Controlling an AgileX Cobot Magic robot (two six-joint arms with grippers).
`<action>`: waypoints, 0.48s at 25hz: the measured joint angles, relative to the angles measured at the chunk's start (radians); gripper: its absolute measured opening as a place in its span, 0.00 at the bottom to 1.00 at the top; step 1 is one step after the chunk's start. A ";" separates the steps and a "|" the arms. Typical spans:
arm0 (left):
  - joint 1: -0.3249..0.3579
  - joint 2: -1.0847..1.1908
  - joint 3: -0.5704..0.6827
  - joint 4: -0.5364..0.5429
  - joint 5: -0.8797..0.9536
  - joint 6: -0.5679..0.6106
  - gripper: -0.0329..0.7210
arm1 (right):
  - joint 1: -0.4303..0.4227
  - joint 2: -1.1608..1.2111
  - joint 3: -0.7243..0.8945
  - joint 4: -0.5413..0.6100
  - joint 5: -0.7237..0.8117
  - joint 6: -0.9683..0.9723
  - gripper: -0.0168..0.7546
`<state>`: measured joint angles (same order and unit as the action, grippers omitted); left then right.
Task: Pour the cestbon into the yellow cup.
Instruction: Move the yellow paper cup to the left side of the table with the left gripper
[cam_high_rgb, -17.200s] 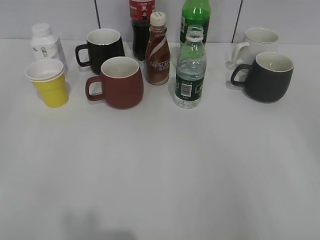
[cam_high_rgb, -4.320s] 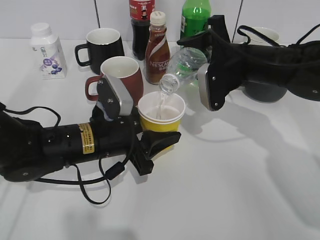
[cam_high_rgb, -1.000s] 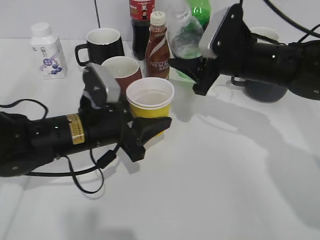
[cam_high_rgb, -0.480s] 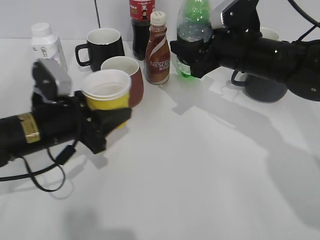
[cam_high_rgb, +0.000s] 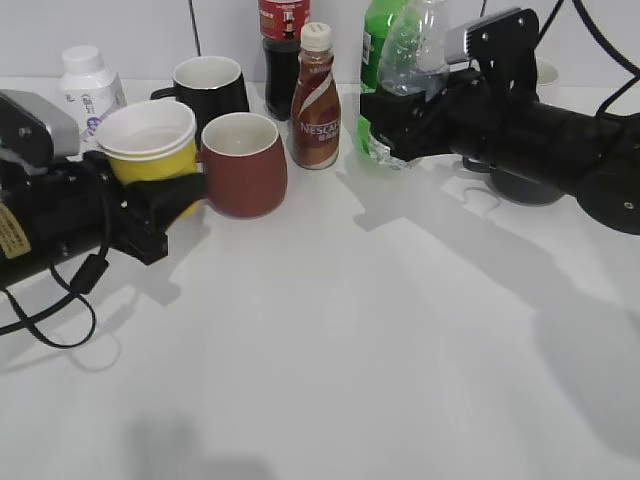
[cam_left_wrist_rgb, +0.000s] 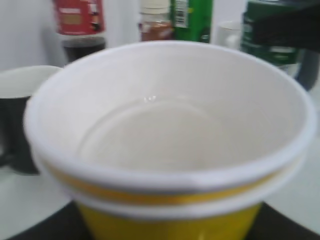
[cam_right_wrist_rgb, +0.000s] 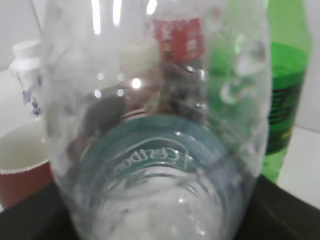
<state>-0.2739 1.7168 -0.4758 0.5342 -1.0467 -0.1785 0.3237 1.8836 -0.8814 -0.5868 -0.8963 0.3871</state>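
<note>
The yellow cup (cam_high_rgb: 152, 148), with a white rim and water inside, is held by my left gripper (cam_high_rgb: 165, 195) at the left, just left of the dark red mug. It fills the left wrist view (cam_left_wrist_rgb: 165, 150). My right gripper (cam_high_rgb: 400, 125) is shut on the cestbon (cam_high_rgb: 408, 70), a clear bottle with a dark green label, held upright at the back right next to the green soda bottle. The cestbon fills the right wrist view (cam_right_wrist_rgb: 155, 150). Both grippers' fingers partly cover what they hold.
A dark red mug (cam_high_rgb: 243, 165), black mug (cam_high_rgb: 208, 88), Nescafe bottle (cam_high_rgb: 315, 100), cola bottle (cam_high_rgb: 283, 40), green soda bottle (cam_high_rgb: 378, 35) and white milk bottle (cam_high_rgb: 85, 80) stand along the back. A dark mug (cam_high_rgb: 525, 185) sits behind the right arm.
My left gripper has carried the yellow cup leftward and back, away from the bottle. My right gripper has turned the cestbon upright and moved it right, toward the back row.
</note>
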 joint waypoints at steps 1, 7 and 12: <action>0.005 0.000 0.000 -0.017 -0.001 0.023 0.53 | 0.000 0.000 0.001 0.005 0.000 0.006 0.63; 0.008 0.000 0.000 -0.161 0.002 0.107 0.53 | 0.000 0.000 0.003 0.058 0.001 0.042 0.63; 0.008 0.000 0.000 -0.241 0.003 0.147 0.53 | 0.000 0.023 0.003 0.079 0.010 0.059 0.63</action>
<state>-0.2660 1.7168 -0.4758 0.2934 -1.0432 -0.0310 0.3237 1.9064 -0.8781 -0.5075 -0.8864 0.4460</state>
